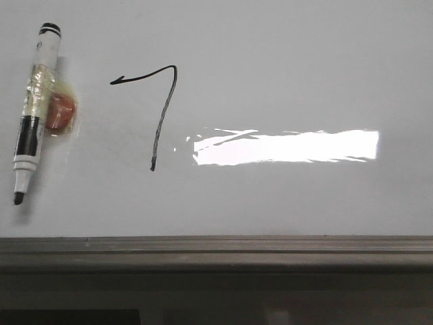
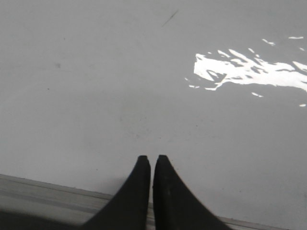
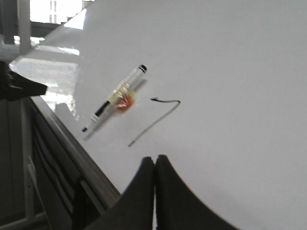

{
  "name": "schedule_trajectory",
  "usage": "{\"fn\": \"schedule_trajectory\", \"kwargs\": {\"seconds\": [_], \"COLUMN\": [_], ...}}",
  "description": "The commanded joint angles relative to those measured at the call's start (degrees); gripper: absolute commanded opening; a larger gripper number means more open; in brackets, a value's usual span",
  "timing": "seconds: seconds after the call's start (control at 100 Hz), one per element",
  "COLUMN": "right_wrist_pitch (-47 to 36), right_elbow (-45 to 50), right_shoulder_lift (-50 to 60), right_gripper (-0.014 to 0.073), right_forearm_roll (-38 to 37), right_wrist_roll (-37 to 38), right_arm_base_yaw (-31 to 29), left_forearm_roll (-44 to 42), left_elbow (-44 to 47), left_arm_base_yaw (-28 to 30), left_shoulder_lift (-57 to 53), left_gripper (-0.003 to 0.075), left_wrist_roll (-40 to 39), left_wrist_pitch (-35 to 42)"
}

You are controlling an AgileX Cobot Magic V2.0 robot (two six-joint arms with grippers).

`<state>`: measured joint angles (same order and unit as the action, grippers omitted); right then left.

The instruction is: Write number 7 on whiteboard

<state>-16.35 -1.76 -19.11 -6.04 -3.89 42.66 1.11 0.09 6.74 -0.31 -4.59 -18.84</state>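
Note:
The whiteboard (image 1: 284, 61) fills the front view, glossy and pale grey. The number 7 (image 1: 164, 101) is drawn on it in thin black marker, with a hooked top bar and a long stem. It also shows in the right wrist view (image 3: 158, 120). A black-and-white marker (image 1: 34, 112) with tape and a red lump on its side lies uncapped on the board to the left of the 7; it shows in the right wrist view too (image 3: 114, 98). My left gripper (image 2: 152, 158) is shut and empty over bare board. My right gripper (image 3: 154, 158) is shut and empty, near the 7's stem end.
A grey-brown ledge (image 1: 216, 247) runs along the board's lower edge. A bright white rectangular glare (image 1: 284, 147) lies right of the 7. In the right wrist view a dark frame (image 3: 57, 182) drops below the board edge, and part of the other arm (image 3: 19, 86) shows.

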Motion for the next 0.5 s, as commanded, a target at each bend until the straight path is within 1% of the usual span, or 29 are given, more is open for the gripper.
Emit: {"fn": "schedule_trajectory", "kwargs": {"seconds": [0.0,0.08,0.16,0.31,0.42,0.49], "right_wrist_pitch": [-5.37,-5.97,-7.37,-7.53,-7.67,-7.67], "right_elbow": [-1.34,-1.34,-0.92,-0.82,-0.82,-0.82], "right_shoulder_lift": [-2.9,-5.39,-8.12,-10.97,-11.06,-11.06], "right_gripper": [-0.0053,-0.0053,-0.0053,-0.0053,-0.0053,-0.0053], "right_forearm_roll": [-0.25,-0.25,-0.25,-0.25,-0.15,0.14], "right_wrist_roll": [-0.44,-0.44,-0.44,0.13,0.38,0.88], "right_arm_base_yaw": [-3.79,-8.82,-15.31,-27.5,-34.46,-37.71], "left_forearm_roll": [0.61,0.61,0.61,0.61,0.61,0.61], "left_elbow": [1.3,1.3,1.3,1.3,1.3,1.3], "left_arm_base_yaw": [0.04,0.04,0.04,0.04,0.04,0.04], "left_shoulder_lift": [-1.66,-1.66,-1.66,-1.66,-1.66,-1.66], "left_gripper": [-0.002,-0.002,-0.002,-0.002,-0.002,-0.002], "left_wrist_roll": [0.15,0.15,0.15,0.15,0.15,0.15], "left_wrist_pitch": [3.19,3.19,3.19,3.19,3.19,3.19]}}
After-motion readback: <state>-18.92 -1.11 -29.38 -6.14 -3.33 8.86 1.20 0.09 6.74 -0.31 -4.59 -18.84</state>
